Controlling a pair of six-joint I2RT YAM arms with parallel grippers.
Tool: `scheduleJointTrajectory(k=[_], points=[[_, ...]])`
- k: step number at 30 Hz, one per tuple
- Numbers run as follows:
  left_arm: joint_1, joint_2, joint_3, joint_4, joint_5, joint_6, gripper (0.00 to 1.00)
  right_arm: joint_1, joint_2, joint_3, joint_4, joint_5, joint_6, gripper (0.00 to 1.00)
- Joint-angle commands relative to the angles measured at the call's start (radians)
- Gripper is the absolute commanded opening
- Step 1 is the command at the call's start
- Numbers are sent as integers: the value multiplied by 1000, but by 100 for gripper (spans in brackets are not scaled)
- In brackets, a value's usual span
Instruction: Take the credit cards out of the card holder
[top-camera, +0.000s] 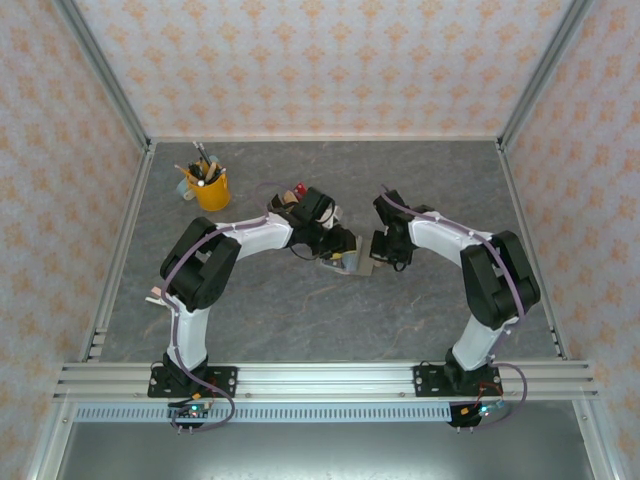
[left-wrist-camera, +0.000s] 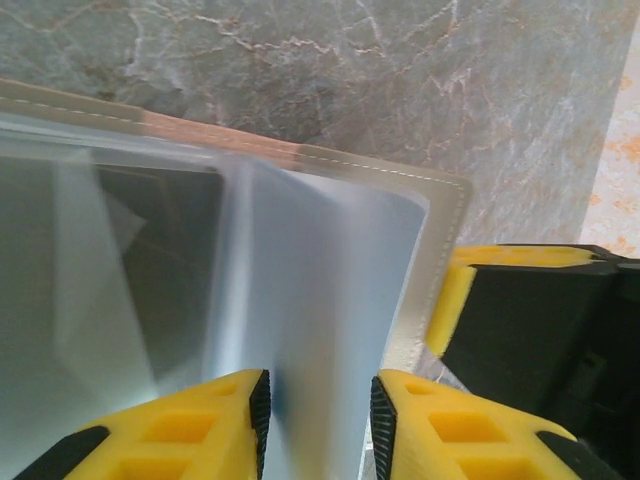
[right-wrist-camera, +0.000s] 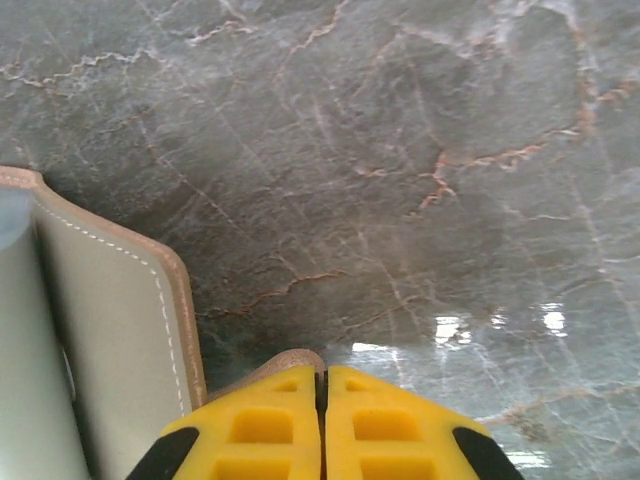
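The card holder (top-camera: 347, 264) lies open near the middle of the surface (top-camera: 300, 310), between the two arms. It is thin and light. Its stitched cover bends easily and the clear sleeve (left-wrist-camera: 300, 300) inside looks soft and slippery, so I judge it will slide unless it is held down. The right fingers (right-wrist-camera: 380, 425) are pressed together on a corner of the cover. The left fingers (left-wrist-camera: 200, 430) stand a little apart with the sleeve between them; whether they press it I cannot tell. A dark shape (left-wrist-camera: 150, 230) behind the plastic may be one of the credit cards, and such a card, being stiff, is best taken by an exposed edge. The yellow cup (top-camera: 208, 188) is well apart, and the near side has open room.
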Motion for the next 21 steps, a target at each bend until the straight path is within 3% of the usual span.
scheduleJointTrajectory(k=[1,12,21], points=[[-11,1,-7,59,50,-25,36,3,20,10,22,-34,-21,8],[-25,45,36,19,26,-12,39,-7,-45,-33,59,38,52,9],[-25,76,51,-3,-6,-12,33,-11,-168,-56,37,134,97,28]])
